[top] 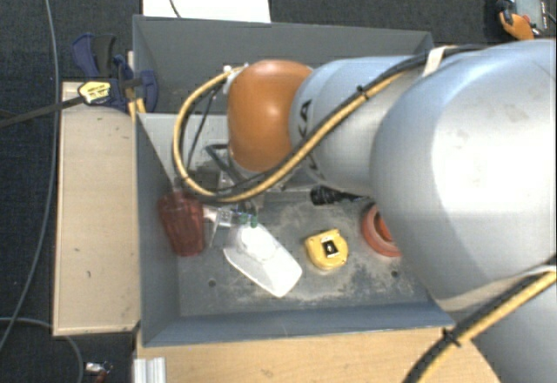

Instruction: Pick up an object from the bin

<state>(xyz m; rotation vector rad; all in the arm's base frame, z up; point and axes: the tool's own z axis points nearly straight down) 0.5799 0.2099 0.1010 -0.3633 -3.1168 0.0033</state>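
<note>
- The end effector (228, 190) sits low in the bin's (287, 35) left half, under the arm's (452, 155) orange cover (261, 111). Whether it is apart or together cannot be told.
- Just beside it on the left lies a dark red block (183, 225), by the left wall, its long axis running from far wall to near wall.
- Just below it lies a white lump (263, 261), its long axis slanting from upper left to lower right. Which of the two it is over cannot be told.
- A small clear piece (231, 218) lies between them.
- Right of the lump is a yellow tape measure (326, 251) with a black label, too small to read.
- Further right, an orange ring (379, 233) is half under the arm.
- The bin floor is grey metal, scuffed and dusty.
- A yellow-black cable (187, 124) loops round the cover.
- Dark lettering on the arm is part hidden and unreadable.
- Dark carpet (70, 7) lies around the bin.
</note>
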